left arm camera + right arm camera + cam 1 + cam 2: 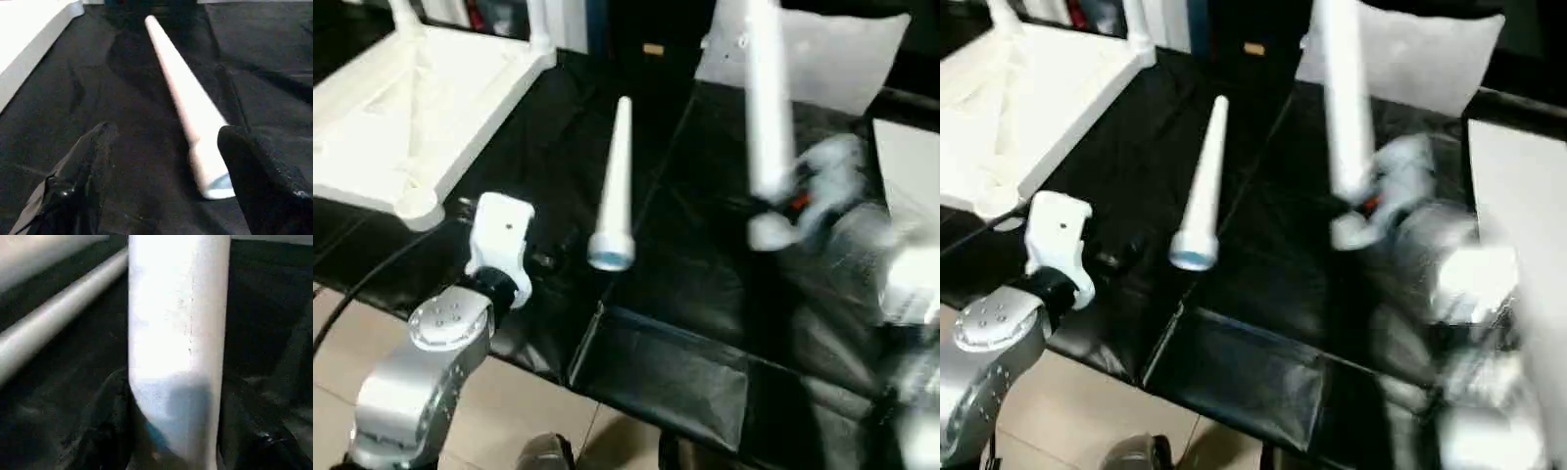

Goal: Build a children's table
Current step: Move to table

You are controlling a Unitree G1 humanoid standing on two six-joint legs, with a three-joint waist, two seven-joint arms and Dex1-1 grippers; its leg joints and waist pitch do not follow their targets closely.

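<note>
The children's table top (421,98) lies upside down at the far left, with two white legs rising from its far corners. A loose white leg (613,186) lies on the black cloth, wide end toward me. My left gripper (166,132) hovers low just before that wide end, fingers open, the leg's end (210,176) close beside one finger (254,166). My right gripper (793,201) is shut on the lower part of another leg (767,98), which it holds nearly upright above the cloth on the right; this leg (178,333) stands between its fingers in the right wrist view.
A black cloth (685,294) covers the work surface, and its front edge drops to a tiled floor (519,411). A white pillow-like pad (832,59) lies at the back right. A flat white panel (913,166) sits at the right edge. A black cable (362,284) trails at the left.
</note>
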